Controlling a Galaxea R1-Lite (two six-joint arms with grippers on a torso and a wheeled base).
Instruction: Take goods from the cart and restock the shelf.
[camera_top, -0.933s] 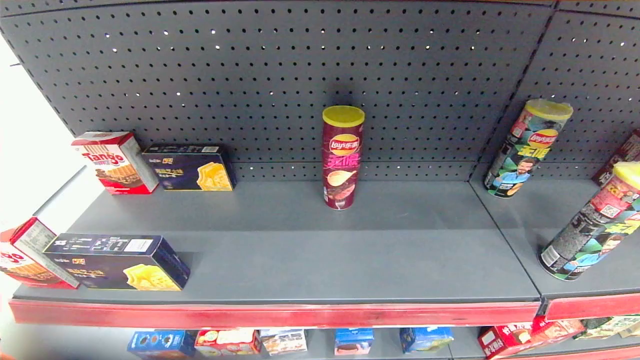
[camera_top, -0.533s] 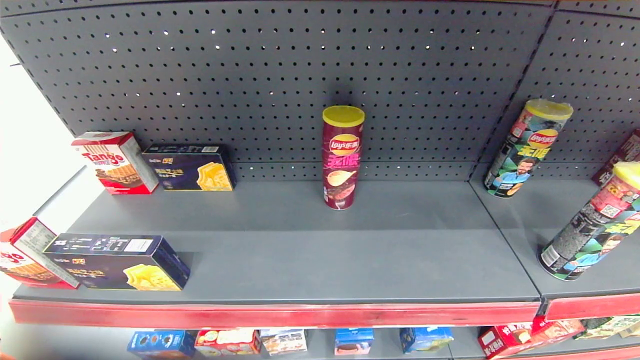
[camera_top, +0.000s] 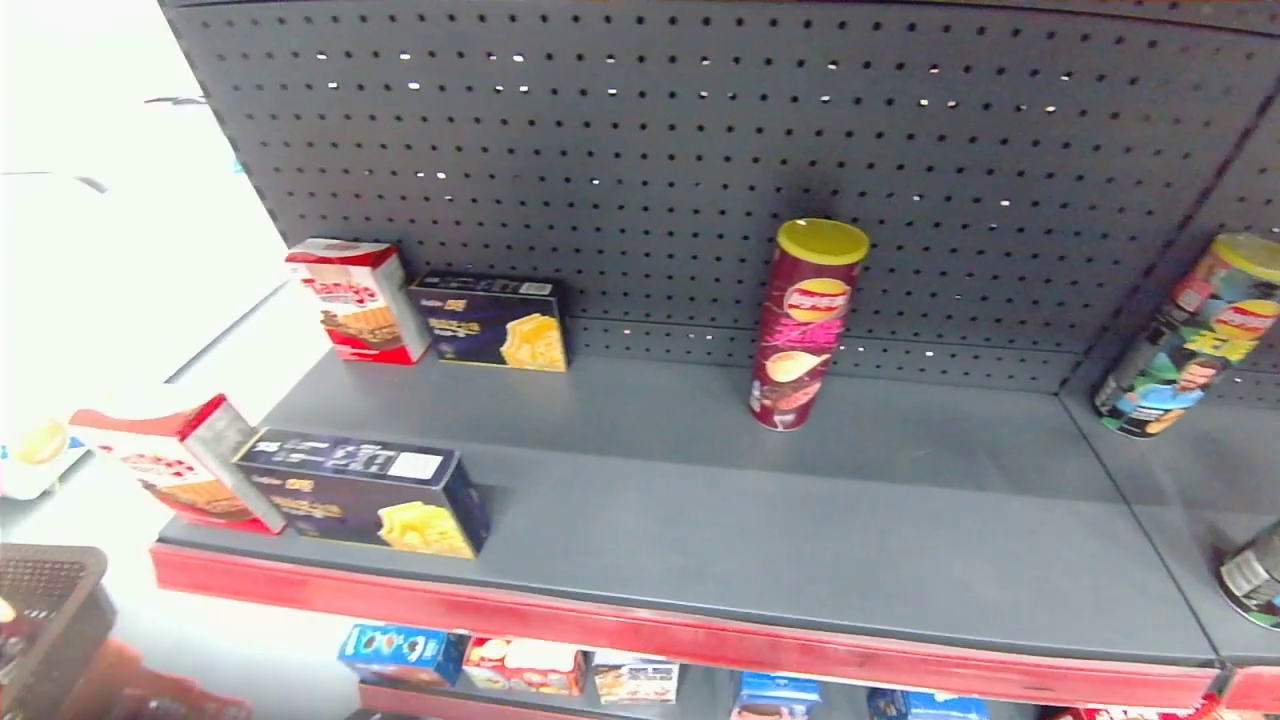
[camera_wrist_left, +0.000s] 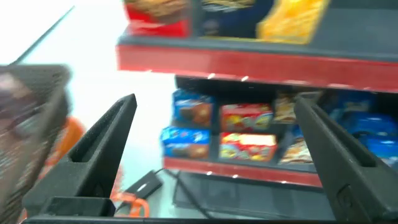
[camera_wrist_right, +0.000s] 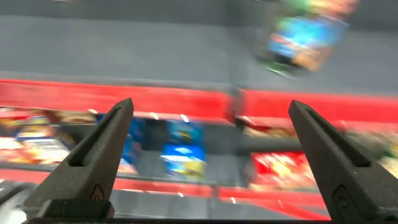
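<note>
The grey shelf (camera_top: 700, 520) with a red front lip carries a maroon chip can (camera_top: 806, 325) with a yellow lid standing upright near the pegboard back. Two navy boxes (camera_top: 365, 493) (camera_top: 492, 322) and two red-and-white wafer boxes (camera_top: 357, 300) (camera_top: 180, 460) sit at its left end. A dark cart basket (camera_top: 45, 610) shows at the lower left corner. My left gripper (camera_wrist_left: 214, 127) is open and empty, facing the lower shelf's snack boxes (camera_wrist_left: 245, 127) with the basket (camera_wrist_left: 31, 137) beside it. My right gripper (camera_wrist_right: 211, 124) is open and empty, below the red shelf lip (camera_wrist_right: 205, 102).
A multicoloured chip can (camera_top: 1190, 335) stands on the adjoining shelf at the right, another can (camera_top: 1255, 575) lower at the right edge. Small blue and red boxes (camera_top: 500, 662) line the shelf underneath. Wide bare shelf surface lies between the navy boxes and the maroon can.
The head camera has swung left, so the whole shelf scene shifts right in the picture and the cart basket comes into the lower left corner. The goods on the shelf have not moved.
</note>
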